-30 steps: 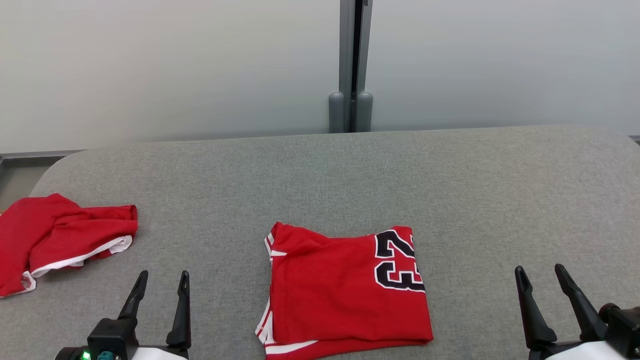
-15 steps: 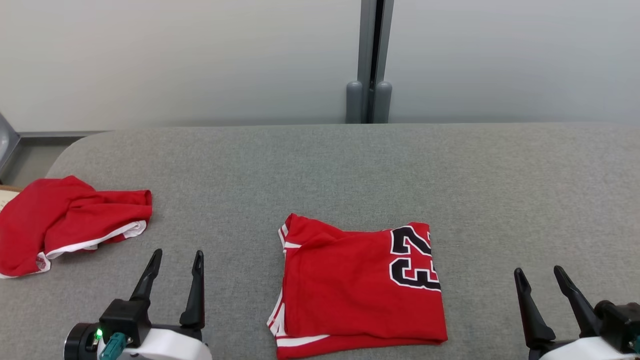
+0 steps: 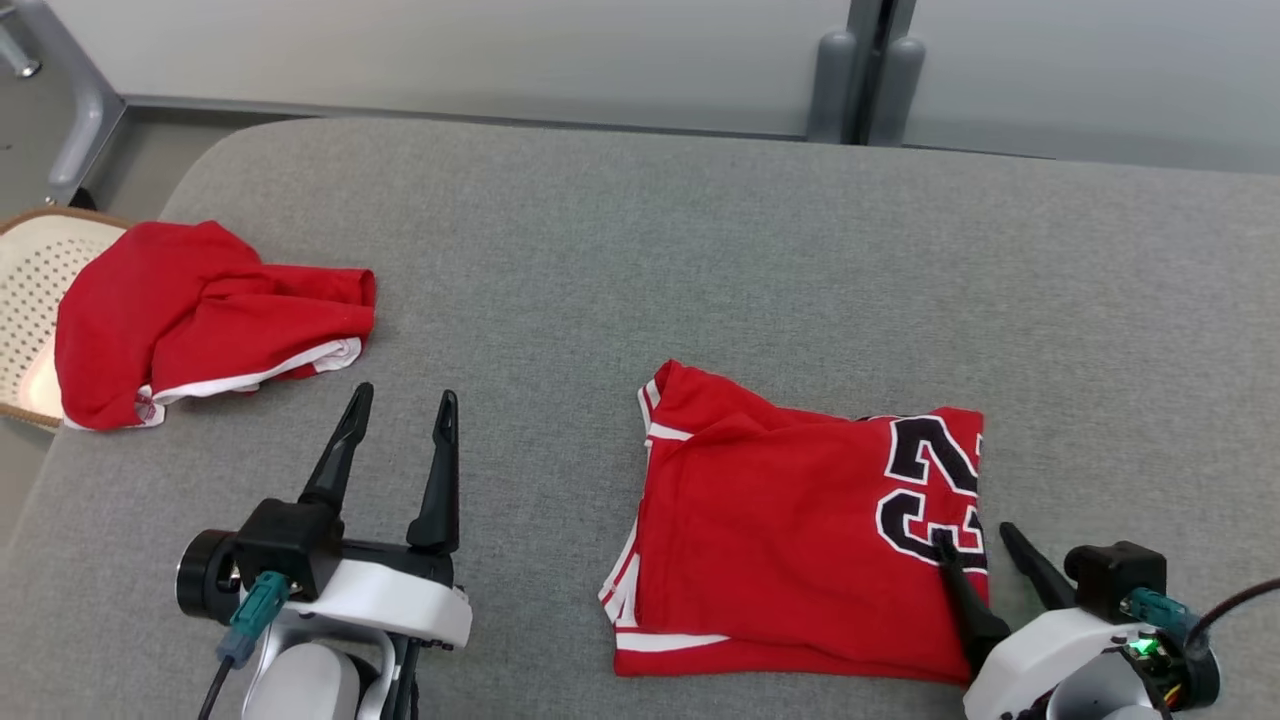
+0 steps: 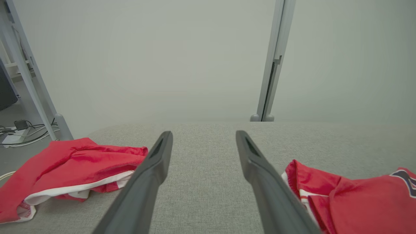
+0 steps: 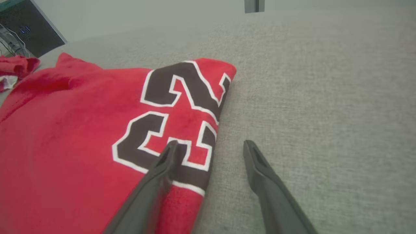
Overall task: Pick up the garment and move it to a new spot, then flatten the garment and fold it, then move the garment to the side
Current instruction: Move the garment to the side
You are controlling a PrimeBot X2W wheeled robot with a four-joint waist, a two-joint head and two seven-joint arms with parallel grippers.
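The head camera is looking lower and further left than a second ago, so the whole scene is shifting with it. The real change is the right tool (image 3: 972, 536): then well clear of the folded jersey (image 3: 790, 540), it is now closing in on the jersey's right-hand fold. Its jaws are standing wide, one finger reaching over the black number and the other over bare tabletop (image 3: 620, 250). It is likely lining up to pinch the stacked layers and carry the bundle aside.

The jersey is lying flat and squared by the tabletop's near edge, right of the middle, so folding is looking finished and only the move aside is remaining. The left tool (image 3: 405, 394) is hovering wide and empty over bare tabletop left of the jersey, perhaps waiting for the opposite edge.

Farther off, a crumpled red garment (image 3: 200, 300) is lying at the tabletop's left edge, overlapping a perforated basket (image 3: 22, 262).
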